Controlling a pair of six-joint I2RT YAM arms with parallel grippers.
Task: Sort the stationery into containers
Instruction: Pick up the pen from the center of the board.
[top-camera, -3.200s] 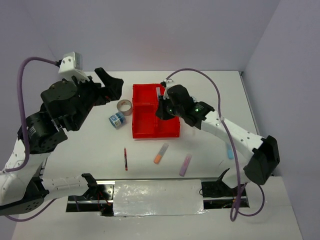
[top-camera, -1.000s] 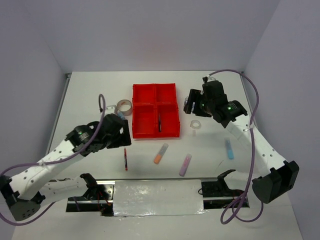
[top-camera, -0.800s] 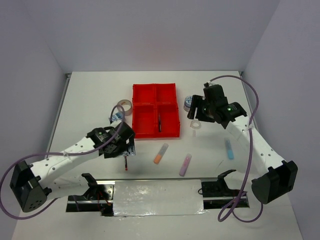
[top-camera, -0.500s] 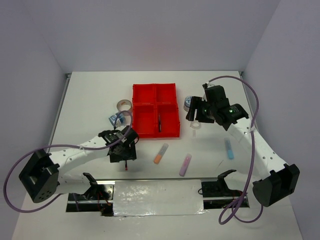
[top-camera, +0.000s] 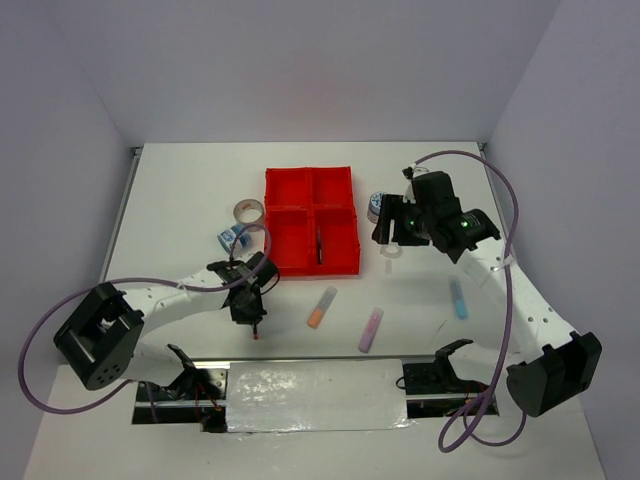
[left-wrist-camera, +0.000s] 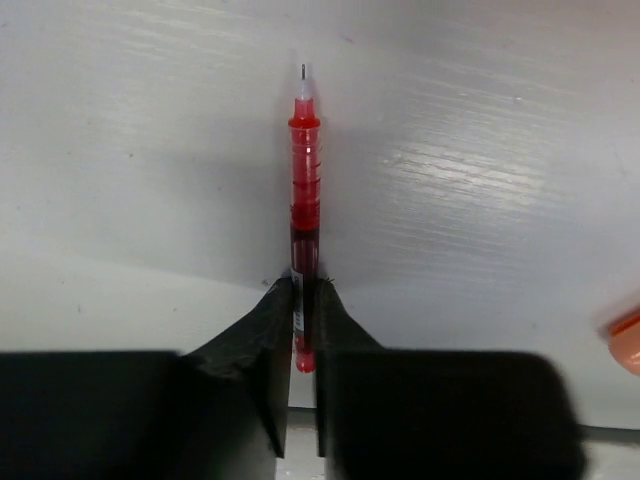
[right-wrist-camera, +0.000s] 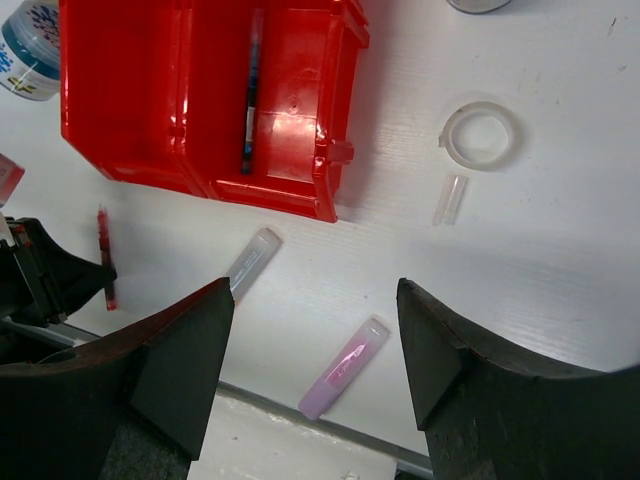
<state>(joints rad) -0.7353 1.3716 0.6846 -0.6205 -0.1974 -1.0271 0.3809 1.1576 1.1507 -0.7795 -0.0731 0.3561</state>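
My left gripper (left-wrist-camera: 303, 290) is shut on the rear end of a thin red pen (left-wrist-camera: 304, 180) that lies on the white table, tip pointing away. From above, that gripper (top-camera: 250, 303) is just left of the red tray's near edge. The tray (top-camera: 290, 185) has four compartments; a dark pen (top-camera: 318, 245) lies in the near right one. My right gripper (right-wrist-camera: 315, 290) hangs open and holds nothing, right of the tray, above a clear tape ring (right-wrist-camera: 481, 135). Orange (top-camera: 320, 307), purple (top-camera: 371, 329) and light-blue (top-camera: 459, 298) highlighters lie near the front.
A tan tape ring (top-camera: 247, 211) and a blue-white roll (top-camera: 232, 240) sit left of the tray. Another blue-white roll (top-camera: 377, 207) is partly hidden behind the right gripper. A small clear cap (right-wrist-camera: 449, 199) lies by the clear ring.
The left arm swung forward and down to the red pen, and its jaws went from wide open to shut on it. The right gripper moved right and opened.
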